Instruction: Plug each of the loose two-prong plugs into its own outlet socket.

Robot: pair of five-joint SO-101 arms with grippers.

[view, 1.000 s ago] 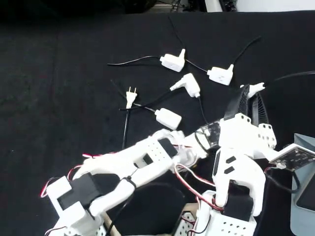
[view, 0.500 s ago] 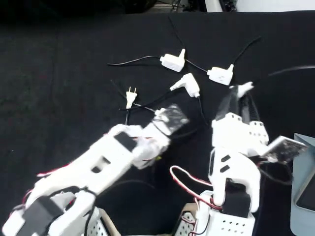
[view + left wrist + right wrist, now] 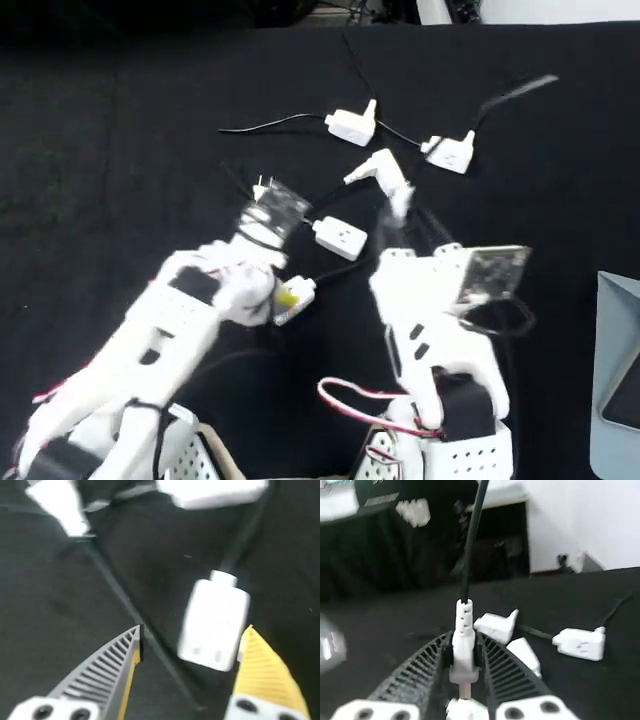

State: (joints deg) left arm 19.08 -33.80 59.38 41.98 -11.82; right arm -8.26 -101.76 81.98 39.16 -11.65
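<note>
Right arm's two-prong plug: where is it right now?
Right wrist view: the two-prong plug is clamped in the right gripper, with white outlet sockets on the table just beyond.

We see matt black cloth covering the bench. The outlet socket is smooth white plastic with a faint sheen. So is the plug, whose collar is ribbed. Its cable has a black, rubbery-looking, slightly glossy sheath. The left end effector has ridged plastic fingers, one grey, one yellow. The right end effector has ridged black ones. The arm shells are matt white plastic.
</note>
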